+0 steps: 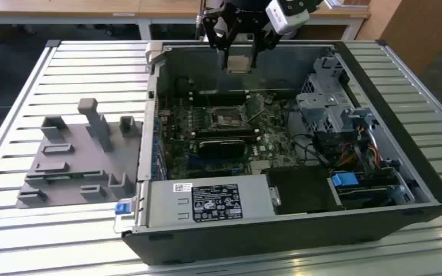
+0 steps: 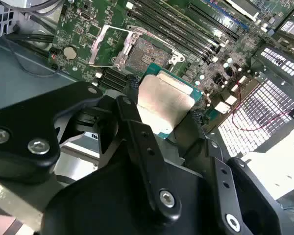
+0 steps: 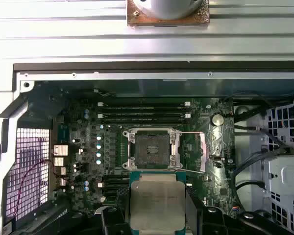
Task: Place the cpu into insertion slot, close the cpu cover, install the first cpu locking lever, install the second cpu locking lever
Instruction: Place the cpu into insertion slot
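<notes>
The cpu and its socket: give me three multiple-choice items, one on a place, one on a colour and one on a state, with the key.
1. Where is the cpu?
A. seated in the insertion slot
B. held in the gripper above the circuit board
C. lying on the cpu cover

2. What colour is the circuit board around the insertion slot?
A. green
B. red
C. white

3. How does the cpu cover stand?
A. shut over the slot
B. swung open beside the slot
C. taken off the board

Key:
1 B: both wrist views show the chip clamped between the black fingers, with the slot bare beyond it.
2 A: the board around the black socket frame is green.
3 B: the silvery frame stands tilted up at the socket's side, leaving the dark centre uncovered.
</notes>
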`<state>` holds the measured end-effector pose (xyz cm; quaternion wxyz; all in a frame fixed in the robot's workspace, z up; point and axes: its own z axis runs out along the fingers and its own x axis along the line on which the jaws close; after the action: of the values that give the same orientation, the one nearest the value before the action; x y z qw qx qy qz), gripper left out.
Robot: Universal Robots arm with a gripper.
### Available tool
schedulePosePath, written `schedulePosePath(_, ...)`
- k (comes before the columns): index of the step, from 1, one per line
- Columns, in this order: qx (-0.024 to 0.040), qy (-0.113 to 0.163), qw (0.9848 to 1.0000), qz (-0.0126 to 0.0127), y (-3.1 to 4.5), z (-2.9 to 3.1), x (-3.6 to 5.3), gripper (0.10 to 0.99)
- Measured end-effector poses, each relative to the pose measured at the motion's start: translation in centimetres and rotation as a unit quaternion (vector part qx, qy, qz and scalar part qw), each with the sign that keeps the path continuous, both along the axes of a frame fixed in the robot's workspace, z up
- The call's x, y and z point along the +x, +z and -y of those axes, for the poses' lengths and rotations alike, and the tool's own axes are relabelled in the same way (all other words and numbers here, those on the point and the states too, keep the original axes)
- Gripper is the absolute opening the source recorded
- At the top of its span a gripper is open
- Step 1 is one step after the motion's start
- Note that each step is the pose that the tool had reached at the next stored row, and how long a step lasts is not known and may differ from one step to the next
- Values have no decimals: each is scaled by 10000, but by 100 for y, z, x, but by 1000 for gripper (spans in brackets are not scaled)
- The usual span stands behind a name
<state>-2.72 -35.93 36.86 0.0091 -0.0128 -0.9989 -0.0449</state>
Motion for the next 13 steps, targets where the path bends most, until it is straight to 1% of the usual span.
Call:
schedulePosePath(8,0,-5,10000,0,0,0,0,537)
schedulePosePath(13,-2,-185,9998,0,0,0,0,537)
